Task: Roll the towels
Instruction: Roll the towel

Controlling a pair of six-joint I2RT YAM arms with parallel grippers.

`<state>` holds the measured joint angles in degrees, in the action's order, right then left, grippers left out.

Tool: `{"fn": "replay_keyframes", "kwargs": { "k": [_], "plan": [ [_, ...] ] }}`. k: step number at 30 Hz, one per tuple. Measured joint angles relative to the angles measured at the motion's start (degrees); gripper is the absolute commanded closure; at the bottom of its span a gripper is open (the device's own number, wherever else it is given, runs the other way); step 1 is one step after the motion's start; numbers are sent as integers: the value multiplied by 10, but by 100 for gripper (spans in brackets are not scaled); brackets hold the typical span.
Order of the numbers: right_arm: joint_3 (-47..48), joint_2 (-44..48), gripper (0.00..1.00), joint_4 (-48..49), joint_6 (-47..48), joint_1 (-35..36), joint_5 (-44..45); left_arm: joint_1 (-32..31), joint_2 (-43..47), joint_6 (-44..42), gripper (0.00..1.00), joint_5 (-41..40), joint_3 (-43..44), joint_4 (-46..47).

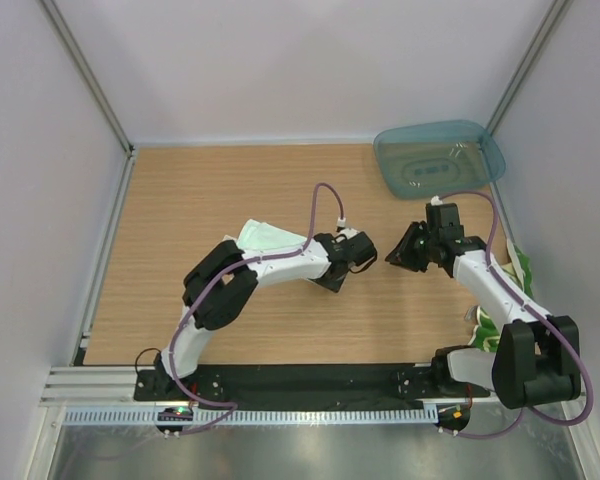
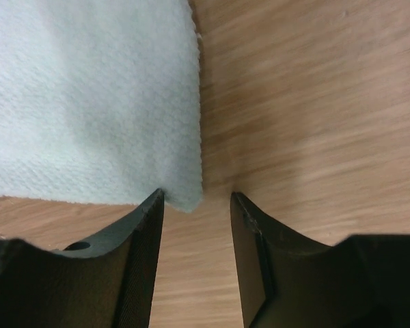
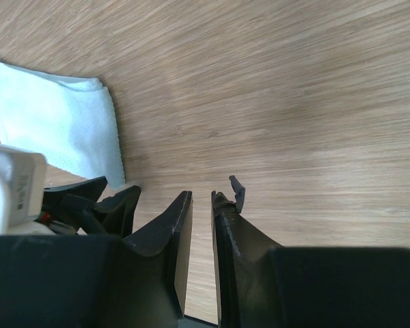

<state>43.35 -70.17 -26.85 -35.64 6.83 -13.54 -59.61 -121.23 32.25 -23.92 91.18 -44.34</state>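
**Towel rolling needs a gentle touch**

The white towel (image 1: 265, 238) lies flat on the desk (image 1: 180, 190). Part of it is hidden under the left arm. In the left wrist view, one corner of it sits right at the tip of the left claw (image 2: 198, 198). That claw's jaws are apart, and the corner is between them.

The right claw (image 3: 201, 195) hangs near the left one, over bare wood. Its jaws are almost together, with only a thin gap. It holds nothing.

The green and white towel (image 1: 521, 265) is at the right side of the desk. Most of it is hidden behind the right arm. The teal tray (image 1: 440, 160) sits in the far right corner.

The white towel looks soft, thin and light. I think it will flop and bunch up if it is pushed hard. It will not break, but it can slide or fold the wrong way.

The best place to grab looks like the corner between the left claw's jaws. The claw should pinch only the edge of the cloth. The right claw could take the other corner of the same edge, so the roll stays straight.
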Motion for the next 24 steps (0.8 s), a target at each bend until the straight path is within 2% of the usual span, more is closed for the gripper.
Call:
{"fn": "replay_keyframes", "kwargs": {
  "k": [6,11,13,14,18,21,24],
  "plan": [
    [0,-9,75,2,5,-3,-3,3,15,7,64,0,-38,43],
    [0,-19,75,7,6,-3,-14,25,42,7,80,15,-84,92],
    [-1,-25,72,19,6,-3,-29,36,49,4,84,21,-96,105],
    [-3,-28,69,30,3,-3,-39,41,52,2,88,24,-100,110],
    [-24,-43,43,91,-26,-3,-105,53,64,-9,92,41,-115,129],
    [-43,-67,34,153,-64,1,-153,57,82,-14,93,60,-139,145],
    [-46,-98,32,200,-95,19,-173,58,105,-14,93,80,-164,149]
  ]
}}
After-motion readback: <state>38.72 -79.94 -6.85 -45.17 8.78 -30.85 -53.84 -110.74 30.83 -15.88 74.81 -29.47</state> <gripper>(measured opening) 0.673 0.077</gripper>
